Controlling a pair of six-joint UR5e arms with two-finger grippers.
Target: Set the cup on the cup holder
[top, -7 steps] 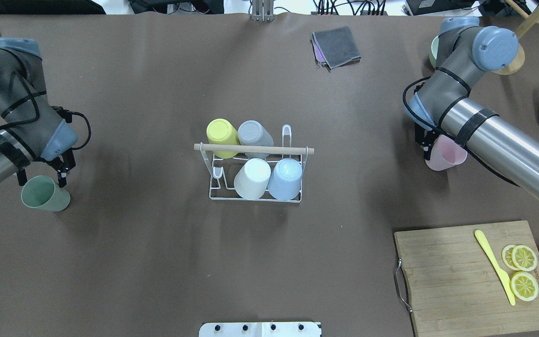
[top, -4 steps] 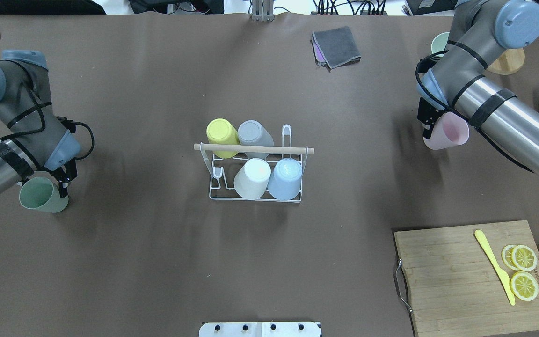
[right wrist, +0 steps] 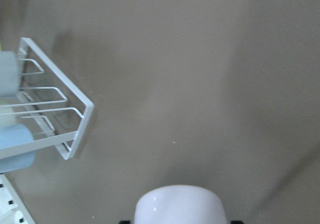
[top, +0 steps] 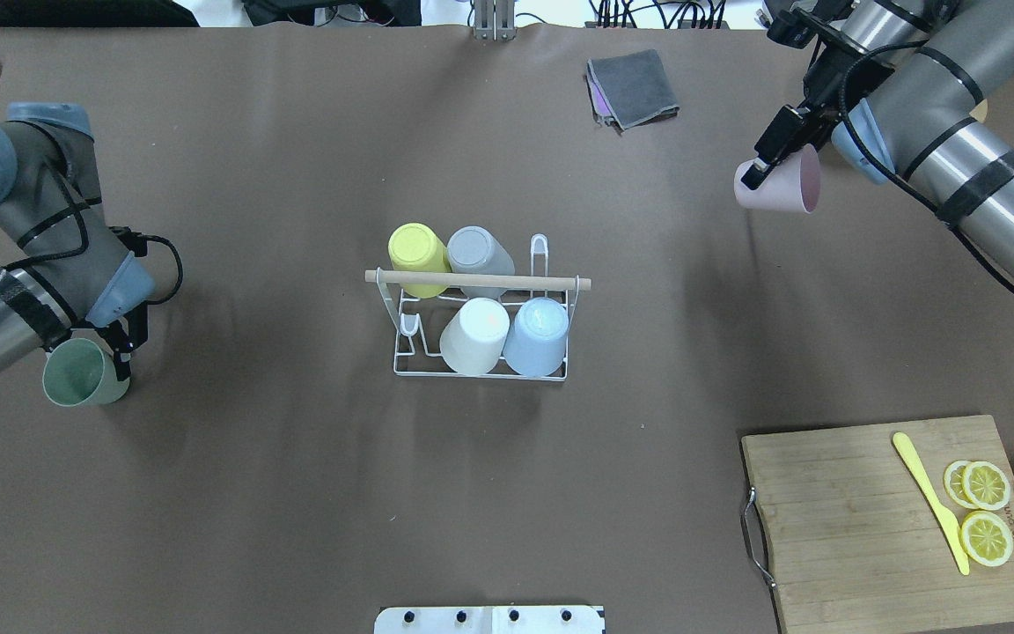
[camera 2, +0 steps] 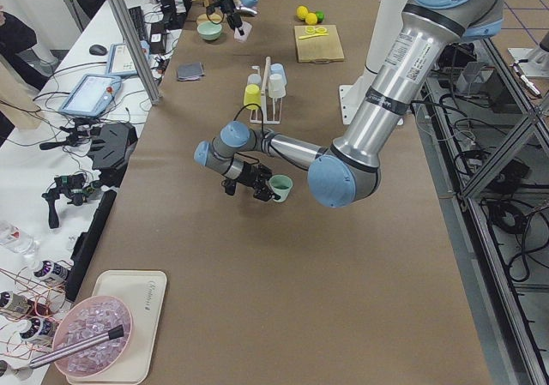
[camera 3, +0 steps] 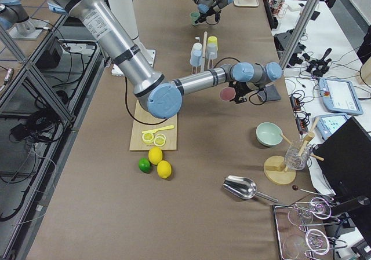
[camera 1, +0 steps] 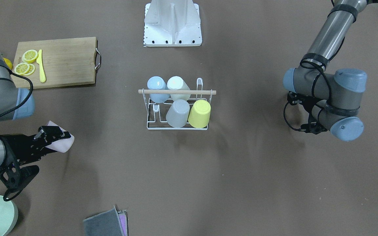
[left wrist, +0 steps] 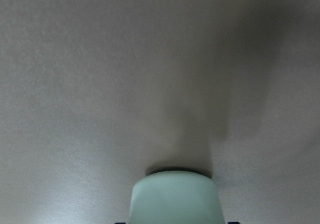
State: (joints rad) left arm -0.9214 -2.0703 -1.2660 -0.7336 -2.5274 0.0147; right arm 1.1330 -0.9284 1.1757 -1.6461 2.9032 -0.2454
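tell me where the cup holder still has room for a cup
Two pegs are bare on the cup holder: one beside the grey cup, one diagonally opposite beside the white cup. The yellow cup and blue cup fill the rest.

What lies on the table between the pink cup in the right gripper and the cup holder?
Nothing: the overhead view shows bare table between pink cup and cup holder; the grey cloth lies off that line.

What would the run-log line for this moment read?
left gripper: shut on green cup | right gripper: shut on pink cup | cup holder: four cups on, two pegs free
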